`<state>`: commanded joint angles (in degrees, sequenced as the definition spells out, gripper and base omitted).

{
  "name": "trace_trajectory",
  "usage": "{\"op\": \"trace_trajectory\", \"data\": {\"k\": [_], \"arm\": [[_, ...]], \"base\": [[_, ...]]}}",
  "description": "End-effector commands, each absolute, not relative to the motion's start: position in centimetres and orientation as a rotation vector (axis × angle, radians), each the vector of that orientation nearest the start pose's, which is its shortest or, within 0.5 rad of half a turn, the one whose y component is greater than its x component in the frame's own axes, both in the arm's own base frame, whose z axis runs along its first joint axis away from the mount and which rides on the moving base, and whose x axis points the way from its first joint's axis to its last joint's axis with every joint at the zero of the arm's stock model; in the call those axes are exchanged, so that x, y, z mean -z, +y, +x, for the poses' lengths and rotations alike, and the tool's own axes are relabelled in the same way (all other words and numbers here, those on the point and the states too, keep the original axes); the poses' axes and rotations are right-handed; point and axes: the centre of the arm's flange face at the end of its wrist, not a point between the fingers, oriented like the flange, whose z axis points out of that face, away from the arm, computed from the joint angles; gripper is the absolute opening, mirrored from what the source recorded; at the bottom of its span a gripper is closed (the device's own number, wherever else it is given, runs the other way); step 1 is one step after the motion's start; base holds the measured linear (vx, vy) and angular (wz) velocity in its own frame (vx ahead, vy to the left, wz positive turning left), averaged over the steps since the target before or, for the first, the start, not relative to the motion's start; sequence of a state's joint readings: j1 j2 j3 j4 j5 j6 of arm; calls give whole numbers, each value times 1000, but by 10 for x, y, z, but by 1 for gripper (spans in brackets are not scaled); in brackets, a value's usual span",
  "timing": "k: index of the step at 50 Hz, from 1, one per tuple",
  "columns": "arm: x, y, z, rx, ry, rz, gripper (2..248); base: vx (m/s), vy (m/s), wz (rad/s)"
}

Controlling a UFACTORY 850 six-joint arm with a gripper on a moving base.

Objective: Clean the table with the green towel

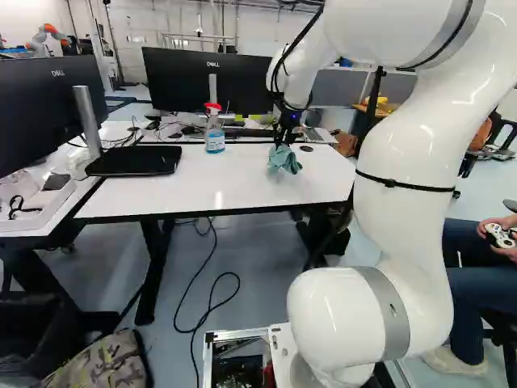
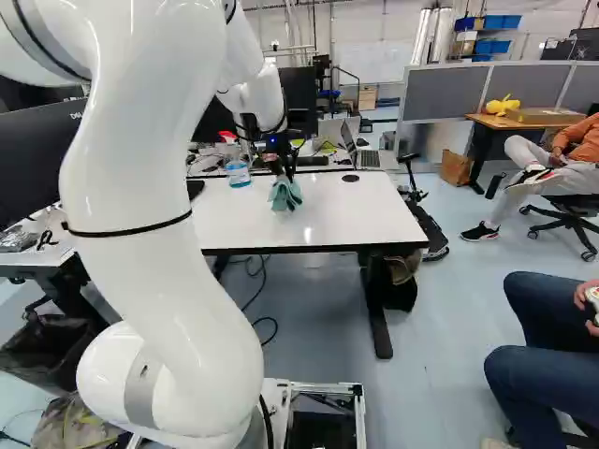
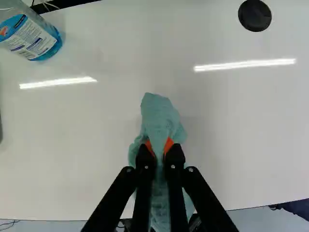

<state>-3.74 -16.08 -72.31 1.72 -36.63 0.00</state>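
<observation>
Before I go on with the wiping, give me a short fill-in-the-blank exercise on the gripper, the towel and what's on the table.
1. The green towel is held ____ the two fingers of the gripper.
2. The pads on those fingers are ____ in colour.
3. The liquid in the spray bottle is ____.
4. The round disc on the table is ____ in colour.

Missing words: between; orange; blue; black

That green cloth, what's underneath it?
White tabletop shows around the green cloth, which the gripper holds. The patch directly beneath is covered, so I can't tell whether anything lies there.
</observation>
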Motion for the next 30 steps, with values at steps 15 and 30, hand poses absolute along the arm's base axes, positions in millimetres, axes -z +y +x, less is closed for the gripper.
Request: {"op": "trace_trajectory", "data": {"k": [15,30], "arm": [[-542,-65,574,538,211,-3086,37],[-542,-93,574,542,287,-3088,37]], "base": [[0,0,0],[0,0,0]]}}
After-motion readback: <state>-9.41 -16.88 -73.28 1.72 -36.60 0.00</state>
